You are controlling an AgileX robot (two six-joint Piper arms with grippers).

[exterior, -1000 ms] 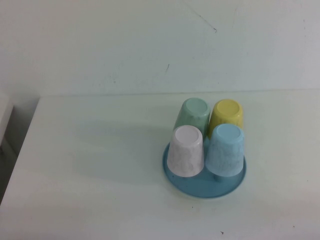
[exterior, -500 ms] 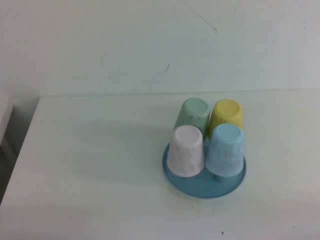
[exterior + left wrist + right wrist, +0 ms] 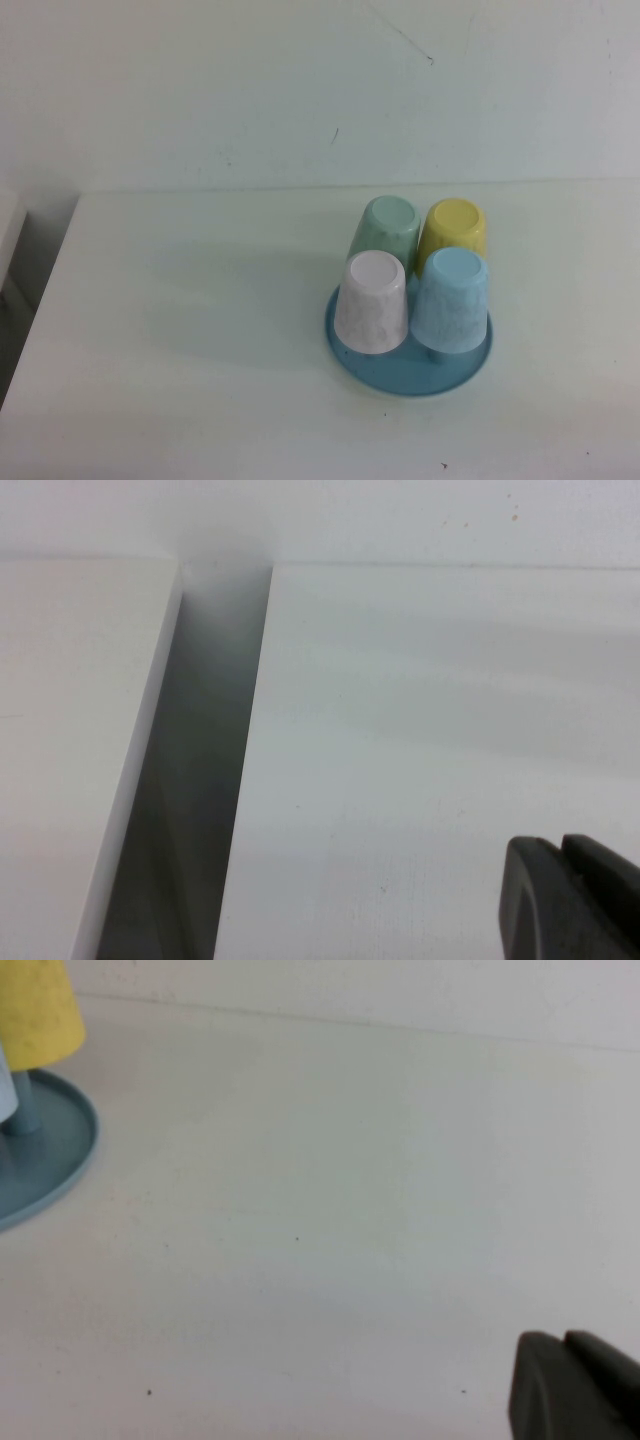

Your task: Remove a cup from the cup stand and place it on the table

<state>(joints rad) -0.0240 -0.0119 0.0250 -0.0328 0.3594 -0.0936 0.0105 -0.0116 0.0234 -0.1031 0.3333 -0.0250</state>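
The pinkish-white speckled cup (image 3: 371, 301) sits upside down at the near left of the blue cup stand (image 3: 400, 372), on the white table (image 3: 190, 330). Neither arm shows in the high view. My left gripper (image 3: 563, 852) is shut and empty above the table near its left edge. My right gripper (image 3: 565, 1345) is shut and empty above bare table to the right of the stand, whose rim (image 3: 55, 1165) shows in the right wrist view.
A light blue cup (image 3: 452, 300), a mint green cup (image 3: 386, 232) and a yellow cup (image 3: 453, 233) also sit upside down on the stand; the yellow cup also shows in the right wrist view (image 3: 35, 1010). A dark gap (image 3: 195, 780) runs along the table's left edge.
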